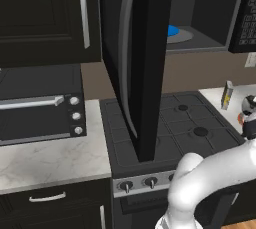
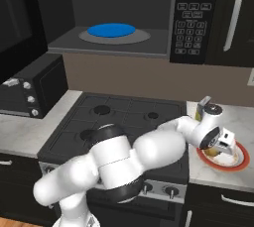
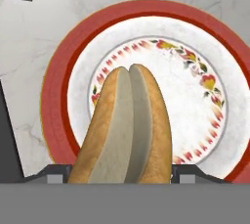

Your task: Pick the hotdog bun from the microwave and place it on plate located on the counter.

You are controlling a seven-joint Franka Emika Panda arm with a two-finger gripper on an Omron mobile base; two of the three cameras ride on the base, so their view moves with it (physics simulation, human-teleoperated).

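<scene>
The tan hotdog bun (image 3: 127, 130) sits split-side up between my fingertips (image 3: 57, 172), which press against its two sides. My gripper (image 3: 122, 171) is shut on it, low over the white plate with a red rim (image 3: 58, 86) and a floral ring. From the right base view the gripper (image 2: 221, 146) hangs just above that plate (image 2: 241, 160) on the counter right of the stove, and a bit of bun (image 2: 211, 151) shows under the hand. The microwave (image 2: 193, 18) stands open above the stove, with the blue dish (image 2: 111, 30) inside and its door (image 1: 145, 63) swung out.
A small box (image 2: 202, 107) stands on the counter just behind the plate. The black stove (image 1: 190, 123) lies between the two marble counters. A smaller black oven with three silver knobs (image 1: 40, 113) sits on the left counter. The open microwave door juts over the stove's left half.
</scene>
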